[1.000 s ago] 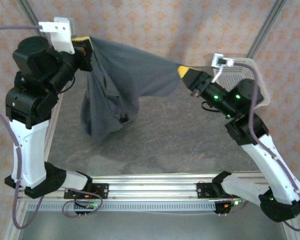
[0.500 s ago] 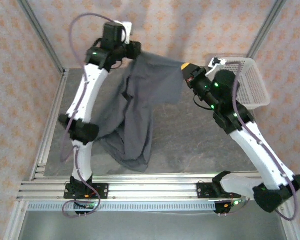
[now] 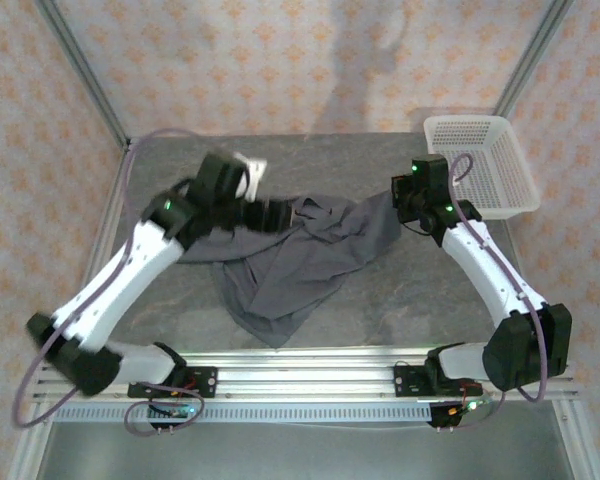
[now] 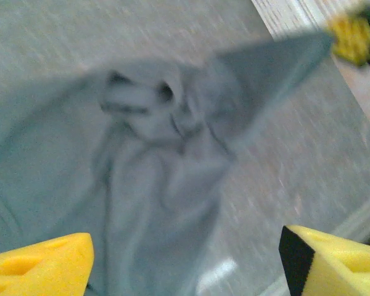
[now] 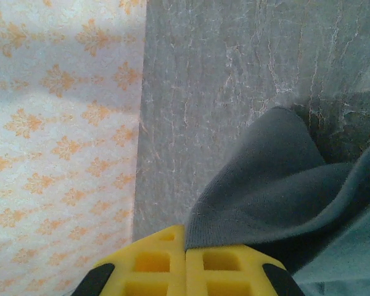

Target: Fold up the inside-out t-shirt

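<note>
The shirt (image 3: 310,255) lies crumpled mid-frame on the table (image 3: 410,295), with one corner reaching right toward the basket (image 3: 480,165) at upper right. The right gripper (image 5: 185,246) is closed tight on that corner, its yellow pads (image 5: 151,264) pressed together over the cloth's edge. The left gripper (image 4: 186,250) hovers above the shirt, its fingers (image 4: 40,265) spread wide and holding nothing.

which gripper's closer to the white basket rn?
Right. The right gripper, shut on the t-shirt corner, sits just left of the basket; the open left gripper is farther left, over the t-shirt's other side.
</note>
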Action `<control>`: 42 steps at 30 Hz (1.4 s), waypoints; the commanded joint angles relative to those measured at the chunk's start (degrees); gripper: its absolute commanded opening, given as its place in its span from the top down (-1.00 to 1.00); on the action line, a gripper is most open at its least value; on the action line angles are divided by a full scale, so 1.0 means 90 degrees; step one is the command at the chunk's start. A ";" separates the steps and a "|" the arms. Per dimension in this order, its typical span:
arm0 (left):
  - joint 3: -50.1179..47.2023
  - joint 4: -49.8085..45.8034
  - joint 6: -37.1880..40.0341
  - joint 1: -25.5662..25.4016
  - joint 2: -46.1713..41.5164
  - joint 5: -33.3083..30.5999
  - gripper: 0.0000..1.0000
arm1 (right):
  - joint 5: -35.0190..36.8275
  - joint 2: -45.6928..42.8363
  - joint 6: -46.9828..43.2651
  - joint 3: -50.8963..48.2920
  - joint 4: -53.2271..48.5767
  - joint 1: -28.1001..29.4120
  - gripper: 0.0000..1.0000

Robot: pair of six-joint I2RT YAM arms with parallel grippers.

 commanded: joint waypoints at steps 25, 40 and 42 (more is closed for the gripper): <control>0.1385 0.0657 0.0408 0.0433 0.3425 -0.1854 0.90 | 0.0808 -0.1334 -0.0177 0.0035 -0.0595 -0.0001 1.00; -0.1281 0.0785 -0.1963 -0.0196 0.1043 -0.1386 -0.24 | 0.1258 -0.1588 0.0058 -0.0687 -0.0501 -0.0001 1.00; -0.2164 0.0887 -0.2688 -0.0296 0.0506 -0.1434 -0.23 | 0.1214 -0.1503 0.0057 -0.0675 -0.0421 -0.0002 1.00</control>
